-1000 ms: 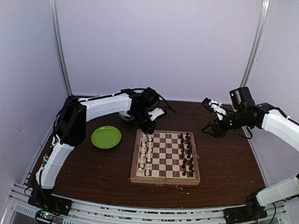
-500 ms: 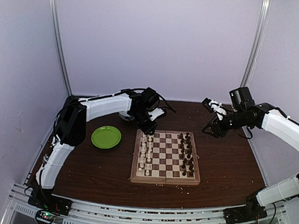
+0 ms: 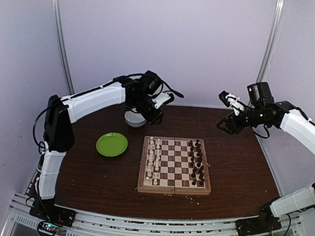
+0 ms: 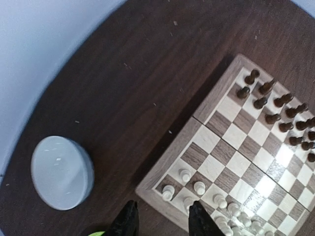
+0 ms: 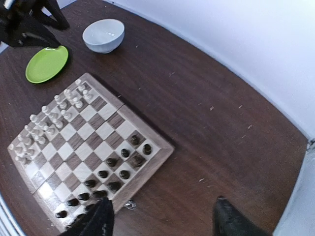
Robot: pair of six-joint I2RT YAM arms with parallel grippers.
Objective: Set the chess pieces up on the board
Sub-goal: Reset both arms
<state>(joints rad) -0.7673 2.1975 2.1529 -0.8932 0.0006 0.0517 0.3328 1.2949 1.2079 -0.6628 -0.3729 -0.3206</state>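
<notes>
1. State: left gripper (image 4: pixel 162 223) hangs above the board's (image 3: pixel 174 164) far white corner, fingers apart, nothing between them; right gripper (image 5: pixel 162 221) is raised off beyond the far right corner, jaws wide, empty.
2. Task things: white pieces (image 3: pixel 153 160) stand in two files along the board's left edge; dark pieces (image 3: pixel 196 163) stand in two files along its right; middle squares bare; I cannot count them, so I cannot call the set complete.
3. Risk, crowding: each piece stands close to its neighbours; if I lower either gripper into a file with the fingers this far apart, one finger would likely clip the piece alongside and topple it; a fallen piece could roll and take others down.
4. Risk, board: it seems to lie loose on the table (image 3: pixel 234 171); a sideways nudge at its border could slide it and shake every piece; the fold seam might give too.
5. Risk, clasp: a small metal clasp is fixed to the board's dark-side edge; if I take it for a piece, a grab there wastes a move right beside the dark file.
6. Risk, bowl (image 5: pixel 103 34): it sits behind the board, near the left arm; a careless swing could strike it; plate (image 5: pixel 47 64) lies well apart from the board, less worry.
</notes>
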